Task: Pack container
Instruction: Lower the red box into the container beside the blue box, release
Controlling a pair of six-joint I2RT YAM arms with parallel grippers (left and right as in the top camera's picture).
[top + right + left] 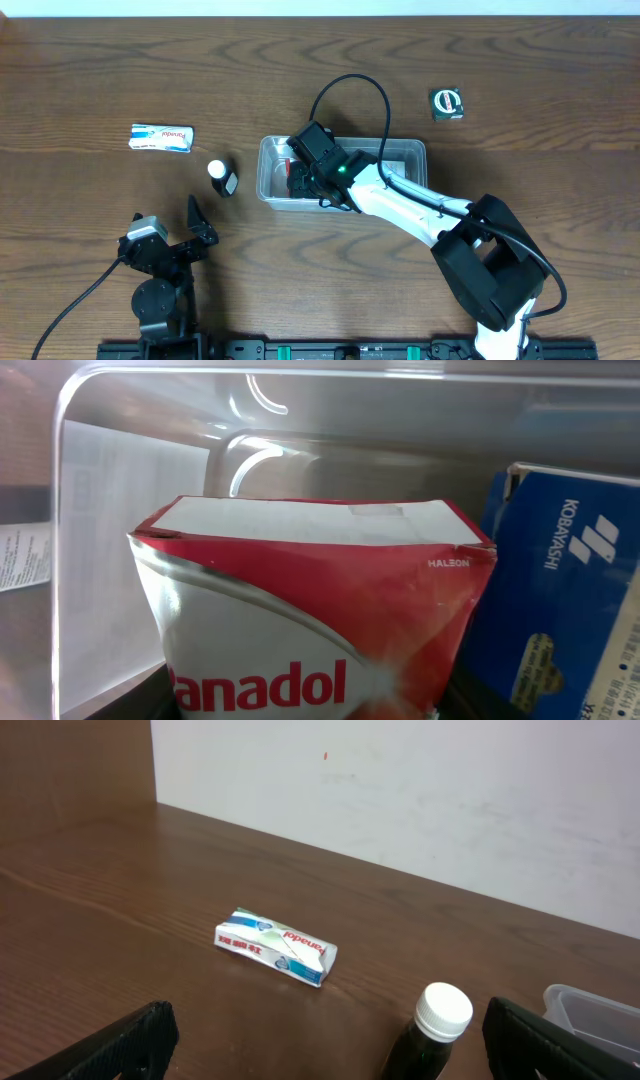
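Partway: right claw point(303, 176) pinches red-white Panadol box point(310, 610) inside clear plastic container point(410, 146); dark white-capped bottle point(222, 177), white-blue packet point(160, 137), green-black packet point(447, 103) outside it; left claw point(167, 215) spread.

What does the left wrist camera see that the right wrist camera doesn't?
Only left wrist: a white-and-blue cardboard packet lying flat, and a dark bottle with a white cap. Only right wrist: a red-and-white Panadol box and a blue cardboard box beside it. Both: the clear rectangular plastic container, from outside in one, from inside in the other.

Left tool point(200, 226) gapes wide; right tool point(299, 179) grips.
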